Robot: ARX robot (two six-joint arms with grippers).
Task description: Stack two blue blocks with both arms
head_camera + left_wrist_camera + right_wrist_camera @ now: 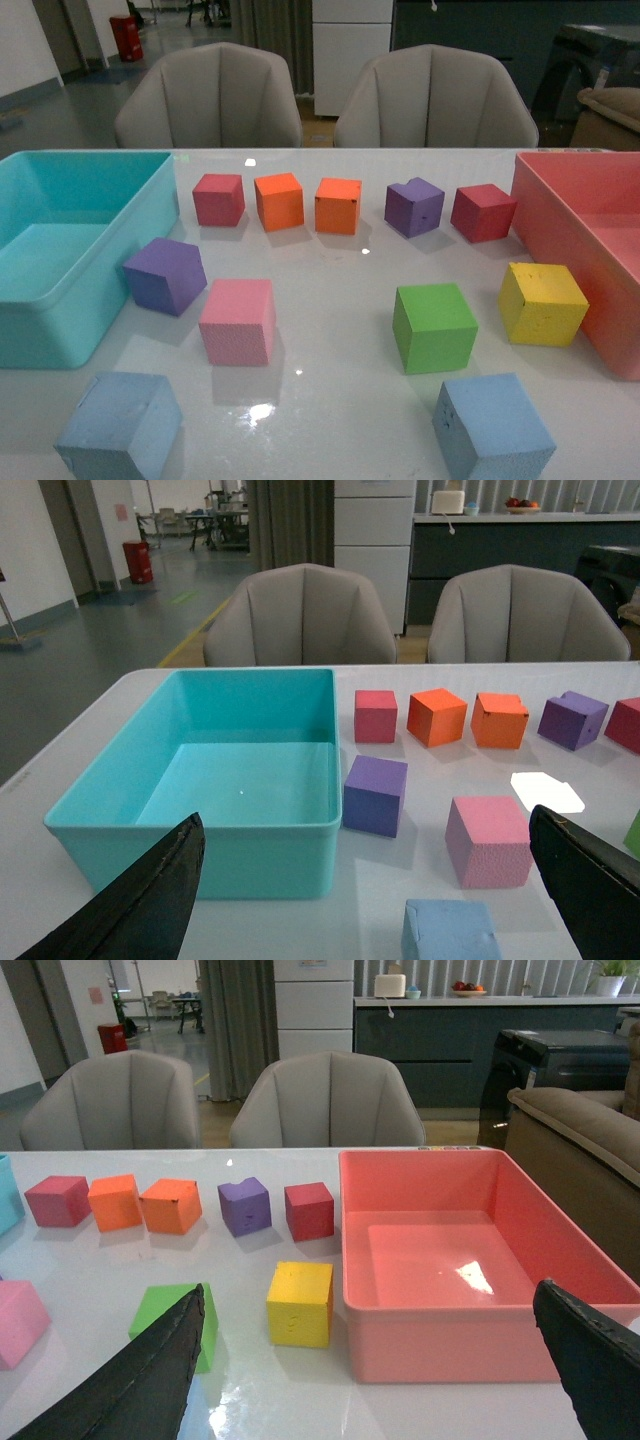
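**Two blue blocks, one to each side, each nearer its own arm**

Both blocks sit at the near edge of the counter [330,270], well apart from each other. The left blue block [118,428] is in front of the turquoise bin [90,330], and the right blue block [493,428] is over towards the coral bin [560,200]. The pink cube [238,320] and the green cube [433,327] stand just behind the gap between them. Neither arm shows in the front view, so I go by the wrist cameras.

The left fingers [150,900] are spread wide and hold nothing. In that view the left blue block lies between them, close in under the wrist. It sits somewhat off centre, towards the finger on the pink cube's side. The right fingers [150,1380] are also spread wide and empty. I cannot make out the right blue block with any certainty in the right wrist view, which is taken up by the green cube, a yellow cube [300,1303] and the coral bin.

I judge that nothing is stacked yet and that each arm should take the block on its own side. As cubes, the blocks have no long axis to favour, but both sit turned, with a corner edging towards me. I would therefore square the wrist to a pair of flat faces before coming down. The left arm looks the better placed, needing a small shift, a large tilt downward and a descent
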